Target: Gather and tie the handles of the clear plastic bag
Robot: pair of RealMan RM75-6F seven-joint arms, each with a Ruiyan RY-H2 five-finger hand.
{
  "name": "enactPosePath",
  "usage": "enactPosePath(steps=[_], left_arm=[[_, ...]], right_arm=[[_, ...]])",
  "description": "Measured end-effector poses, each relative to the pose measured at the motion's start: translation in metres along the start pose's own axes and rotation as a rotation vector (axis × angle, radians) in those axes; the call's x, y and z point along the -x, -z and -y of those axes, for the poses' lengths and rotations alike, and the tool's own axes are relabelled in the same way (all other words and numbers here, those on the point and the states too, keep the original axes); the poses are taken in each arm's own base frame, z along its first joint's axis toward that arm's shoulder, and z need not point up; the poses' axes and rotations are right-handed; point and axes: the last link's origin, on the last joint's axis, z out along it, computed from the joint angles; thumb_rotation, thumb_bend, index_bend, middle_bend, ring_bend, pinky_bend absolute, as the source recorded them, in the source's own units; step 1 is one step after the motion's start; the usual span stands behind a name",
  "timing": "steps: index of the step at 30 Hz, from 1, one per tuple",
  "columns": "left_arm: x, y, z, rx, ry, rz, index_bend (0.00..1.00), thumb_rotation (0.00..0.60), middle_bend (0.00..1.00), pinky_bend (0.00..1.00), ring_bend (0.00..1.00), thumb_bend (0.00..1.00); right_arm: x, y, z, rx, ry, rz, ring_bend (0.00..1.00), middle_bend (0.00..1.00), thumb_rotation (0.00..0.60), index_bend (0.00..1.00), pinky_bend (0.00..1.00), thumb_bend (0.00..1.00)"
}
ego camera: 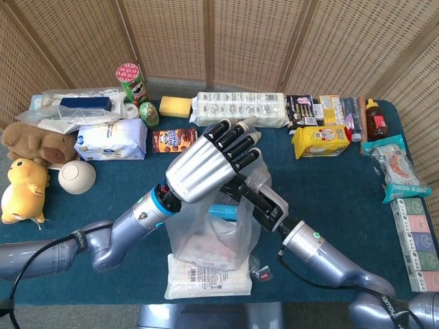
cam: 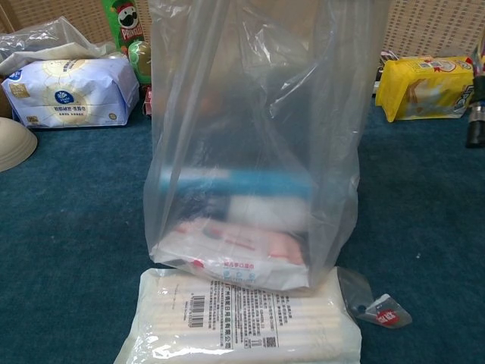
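Behind the clear plastic bag (cam: 254, 144) (left hand (ego camera: 206, 164) spread, right hand's (ego camera: 255, 195) grip unclear) stands a Pringles can (cam: 123, 23).

Clear plastic bag (cam: 258, 152) stands upright, filled, on the table.

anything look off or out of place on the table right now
Mostly the clear plastic bag: its base sits partly on a flat white packet at the table's near edge, not squarely on the cloth. A small crumpled wrapper lies loose beside it. Nothing looks spilled or damaged.
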Motion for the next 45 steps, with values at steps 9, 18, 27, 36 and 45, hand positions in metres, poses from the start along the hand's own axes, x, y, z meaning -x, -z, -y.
enactPosePath(steps=[9, 18, 27, 36, 45], left_arm=[[0.003, -0.008, -0.005, 0.018, -0.012, 0.007, 0.4, 0.6, 0.34, 0.32, 0.18, 0.11], [0.009, -0.012, -0.009, 0.028, -0.027, 0.021, 0.4, 0.6, 0.34, 0.32, 0.18, 0.11], [0.011, -0.015, -0.008, 0.02, -0.041, 0.024, 0.39, 0.6, 0.34, 0.32, 0.17, 0.11], [0.013, -0.014, -0.006, 0.009, -0.045, 0.021, 0.37, 0.6, 0.33, 0.32, 0.17, 0.11], [0.016, -0.012, -0.007, 0.006, -0.049, 0.025, 0.35, 0.6, 0.33, 0.32, 0.17, 0.11]], right_arm=[[0.003, 0.001, 0.003, -0.009, -0.004, 0.008, 0.2, 0.3, 0.25, 0.31, 0.09, 0.08], [0.004, 0.002, 0.004, -0.011, -0.013, 0.012, 0.21, 0.3, 0.254, 0.31, 0.1, 0.08], [0.006, 0.002, 0.003, -0.002, -0.03, 0.021, 0.25, 0.34, 0.254, 0.31, 0.16, 0.08], [0.009, 0.001, 0.0, 0.011, -0.046, 0.031, 0.27, 0.36, 0.253, 0.32, 0.2, 0.09], [0.013, 0.0, -0.002, 0.013, -0.077, 0.041, 0.28, 0.37, 0.256, 0.34, 0.22, 0.09]])
